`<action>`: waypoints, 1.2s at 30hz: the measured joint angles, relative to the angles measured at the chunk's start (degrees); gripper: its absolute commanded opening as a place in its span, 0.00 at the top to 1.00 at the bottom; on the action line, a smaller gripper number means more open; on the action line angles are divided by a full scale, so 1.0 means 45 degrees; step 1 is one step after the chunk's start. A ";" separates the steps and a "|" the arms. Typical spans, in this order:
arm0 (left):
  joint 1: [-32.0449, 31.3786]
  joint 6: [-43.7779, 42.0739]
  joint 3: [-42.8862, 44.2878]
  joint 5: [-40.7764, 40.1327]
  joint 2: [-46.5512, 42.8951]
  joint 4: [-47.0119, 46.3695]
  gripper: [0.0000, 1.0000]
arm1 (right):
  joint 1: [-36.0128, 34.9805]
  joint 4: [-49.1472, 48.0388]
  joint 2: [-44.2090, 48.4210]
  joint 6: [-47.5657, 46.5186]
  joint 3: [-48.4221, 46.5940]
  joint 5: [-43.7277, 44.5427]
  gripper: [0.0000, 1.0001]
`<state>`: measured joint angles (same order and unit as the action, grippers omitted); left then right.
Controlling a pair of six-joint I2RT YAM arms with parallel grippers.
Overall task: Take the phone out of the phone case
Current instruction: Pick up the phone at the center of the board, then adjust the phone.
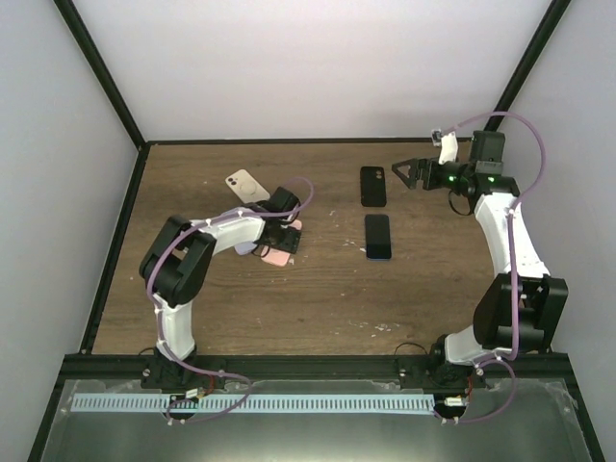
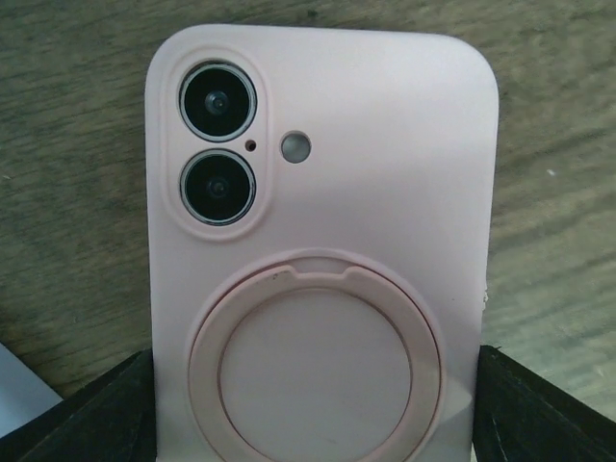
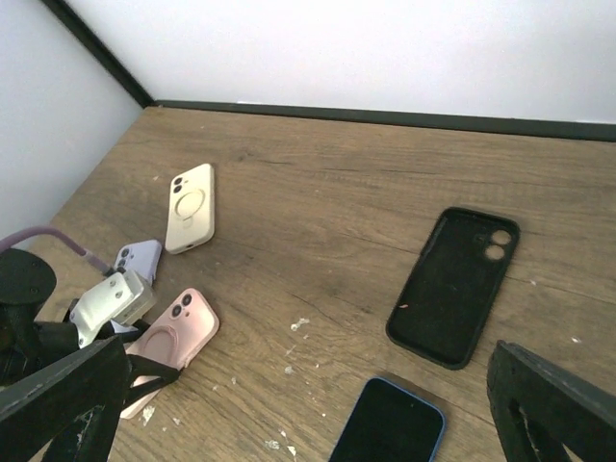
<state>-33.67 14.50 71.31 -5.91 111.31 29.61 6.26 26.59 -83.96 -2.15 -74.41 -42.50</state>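
A pink cased phone (image 2: 366, 192) lies back up on the wooden table, with its two camera lenses and ring holder showing. My left gripper (image 2: 318, 395) has a black finger against each long edge of it and is shut on it. In the top view the left gripper (image 1: 282, 234) sits over the pink cased phone (image 1: 278, 257) at left centre. The phone also shows in the right wrist view (image 3: 178, 332). My right gripper (image 1: 408, 174) is open and empty, held above the table at the back right, away from the pink phone.
An empty black case (image 1: 373, 186) lies inside up at the back centre, with a bare blue-edged phone (image 1: 378, 237) just in front of it. A cream cased phone (image 1: 247, 185) lies behind the left gripper. A lilac case (image 3: 141, 258) lies beside the pink one.
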 measured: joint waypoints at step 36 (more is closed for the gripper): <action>0.2166 -1.0040 -0.1418 1.5873 -0.8286 0.4512 0.45 | -0.4648 0.5799 0.1311 -1.6966 -0.2127 -0.3934 0.13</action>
<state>-23.92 -30.68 64.93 65.52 74.02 49.91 -14.66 52.69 -78.06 -78.50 -83.99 -60.20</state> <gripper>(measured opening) 0.791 0.878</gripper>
